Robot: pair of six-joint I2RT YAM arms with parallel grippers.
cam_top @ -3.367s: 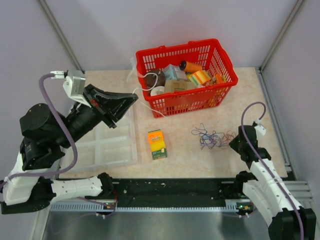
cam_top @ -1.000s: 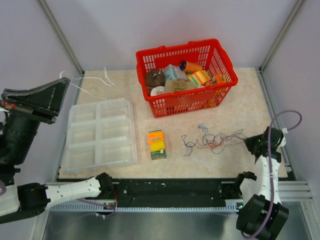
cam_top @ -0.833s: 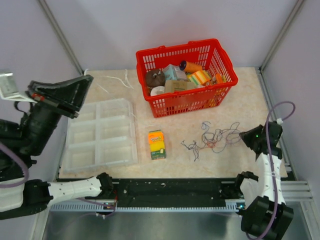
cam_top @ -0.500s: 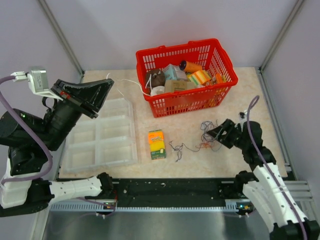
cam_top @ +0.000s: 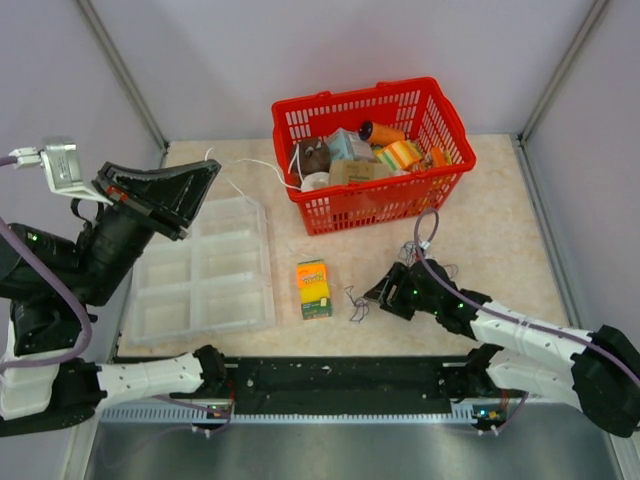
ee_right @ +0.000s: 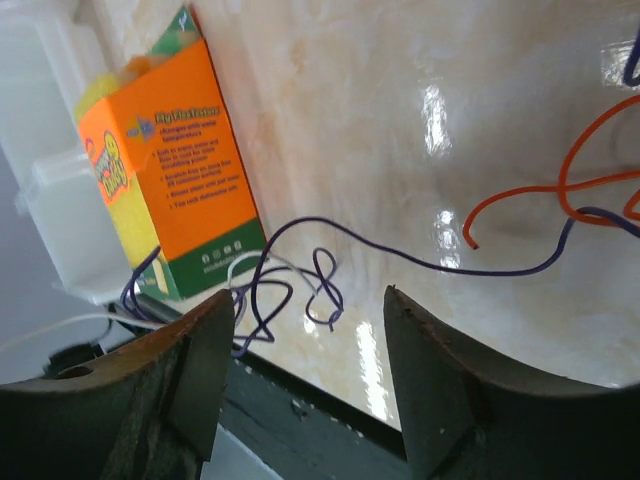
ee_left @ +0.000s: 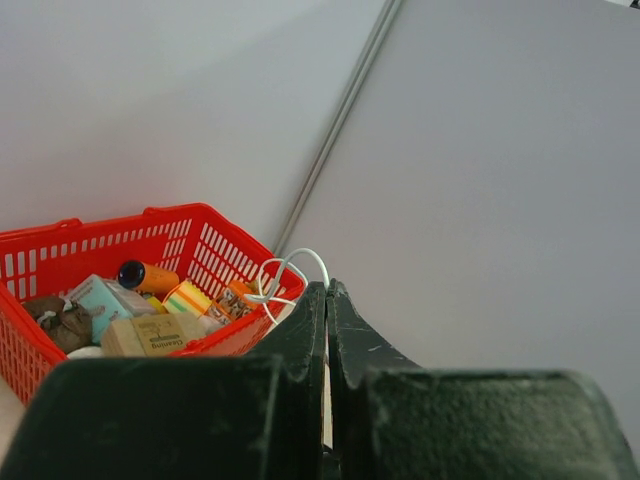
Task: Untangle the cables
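Observation:
The cables lie on the table in front of the basket. A purple strand (cam_top: 355, 303) ends in a small knot beside the orange box, and the rest of the bunch (cam_top: 412, 250) is partly hidden by my right arm. My right gripper (cam_top: 385, 296) hangs low over them, open with nothing between its fingers. In the right wrist view (ee_right: 308, 295) it frames the purple strand (ee_right: 440, 266), with an orange strand (ee_right: 530, 187) further back. My left gripper (cam_top: 212, 170) is raised at the left, shut on a thin white cable (cam_top: 255, 165) that runs into the basket. That cable (ee_left: 290, 262) loops at the fingertips (ee_left: 327, 288).
A red basket (cam_top: 355, 95) full of small goods stands at the back. A clear compartment tray (cam_top: 200, 275) lies at the left. An orange and green sponge box (cam_top: 314, 288) stands between the tray and the cables, close to my right gripper (ee_right: 165, 170).
My right gripper opened and swung from the cables' right end leftward to the purple strand's knotted end. The cables shifted left. My left gripper moved left and partway back with the white cable.

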